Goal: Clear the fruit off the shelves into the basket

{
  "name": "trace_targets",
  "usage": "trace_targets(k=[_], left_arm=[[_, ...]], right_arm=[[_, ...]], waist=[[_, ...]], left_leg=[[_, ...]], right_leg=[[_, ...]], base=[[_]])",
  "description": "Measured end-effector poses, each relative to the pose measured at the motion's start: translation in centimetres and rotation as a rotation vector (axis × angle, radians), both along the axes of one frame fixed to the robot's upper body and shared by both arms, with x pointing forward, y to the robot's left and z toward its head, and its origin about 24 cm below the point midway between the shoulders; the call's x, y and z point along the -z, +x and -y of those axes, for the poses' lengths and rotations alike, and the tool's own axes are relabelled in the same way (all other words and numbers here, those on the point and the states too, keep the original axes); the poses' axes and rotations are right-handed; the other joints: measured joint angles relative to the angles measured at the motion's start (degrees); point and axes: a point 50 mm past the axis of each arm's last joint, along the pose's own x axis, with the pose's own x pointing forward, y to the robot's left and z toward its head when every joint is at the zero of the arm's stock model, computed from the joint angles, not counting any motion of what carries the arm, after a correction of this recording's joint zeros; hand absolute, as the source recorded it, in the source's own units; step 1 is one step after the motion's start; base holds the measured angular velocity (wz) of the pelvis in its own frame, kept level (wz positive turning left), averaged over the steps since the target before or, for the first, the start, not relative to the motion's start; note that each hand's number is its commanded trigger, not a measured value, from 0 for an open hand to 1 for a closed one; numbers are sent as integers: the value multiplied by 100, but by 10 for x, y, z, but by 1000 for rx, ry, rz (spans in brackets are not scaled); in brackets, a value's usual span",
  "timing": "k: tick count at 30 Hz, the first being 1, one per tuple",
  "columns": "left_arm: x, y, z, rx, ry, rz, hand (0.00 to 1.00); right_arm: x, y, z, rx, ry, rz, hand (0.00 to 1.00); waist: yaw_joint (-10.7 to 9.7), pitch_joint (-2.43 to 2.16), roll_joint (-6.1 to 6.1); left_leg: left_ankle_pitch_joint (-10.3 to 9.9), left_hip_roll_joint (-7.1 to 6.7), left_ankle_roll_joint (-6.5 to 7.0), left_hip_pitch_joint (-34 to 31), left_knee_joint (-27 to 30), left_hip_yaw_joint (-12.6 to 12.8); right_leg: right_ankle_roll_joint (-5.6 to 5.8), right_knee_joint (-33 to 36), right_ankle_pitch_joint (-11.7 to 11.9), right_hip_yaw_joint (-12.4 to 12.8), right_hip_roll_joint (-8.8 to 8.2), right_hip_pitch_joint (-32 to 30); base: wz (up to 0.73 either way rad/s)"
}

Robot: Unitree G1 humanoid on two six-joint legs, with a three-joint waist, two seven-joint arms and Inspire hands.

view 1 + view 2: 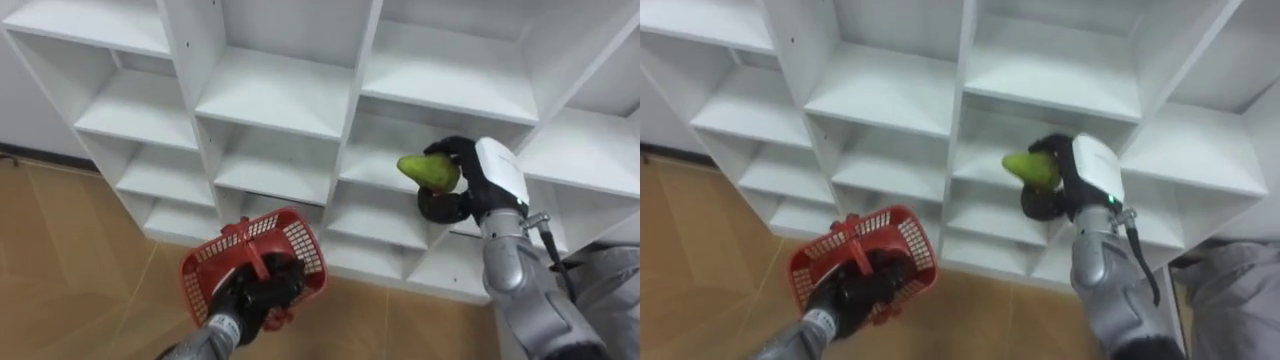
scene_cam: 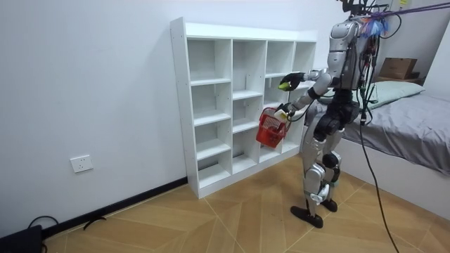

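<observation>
A green pear [image 1: 428, 170] [image 1: 1032, 168] is held in my right hand [image 1: 478, 182] [image 1: 1070, 180], whose fingers curl round it in front of the white shelf unit's [image 1: 290, 100] middle compartments. My left hand [image 1: 262, 290] [image 1: 855, 290] grips the handle of a red plastic basket [image 1: 290, 240] [image 1: 895, 240], held low and to the left of the pear. What lies inside the basket is hidden by my hand. In the room view I stand facing the shelf unit [image 2: 232, 98], the pear [image 2: 284, 84] raised above the basket [image 2: 271, 128].
The shelf compartments in sight hold nothing. A wooden floor [image 1: 70, 260] lies below the shelf. In the room view a bed [image 2: 408, 133] stands behind me at the room view's right, with a cardboard box [image 2: 398, 67] beyond it. A wall socket [image 2: 81, 164] sits low on the wall.
</observation>
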Motion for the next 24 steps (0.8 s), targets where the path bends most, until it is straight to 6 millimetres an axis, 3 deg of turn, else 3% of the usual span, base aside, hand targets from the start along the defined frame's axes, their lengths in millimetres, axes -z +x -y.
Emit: trace_targets(k=[12, 24], left_arm=[[-5, -7, 10, 51, -19, 25, 100], [-4, -10, 13, 66, -21, 19, 100]], right_arm=[[21, -22, -28, -132, 1, -116, 100], [32, -30, -46, -241, 7, -230, 100]], waist=[[-88, 51, 83], [-97, 50, 86]], left_leg=[[-4, -60, 5, 302, -217, -15], [-6, -67, 5, 321, -249, -30]], right_leg=[[51, -187, -32, -28, 19, 313], [62, -201, -43, -54, 13, 335]], base=[[2], [1]])
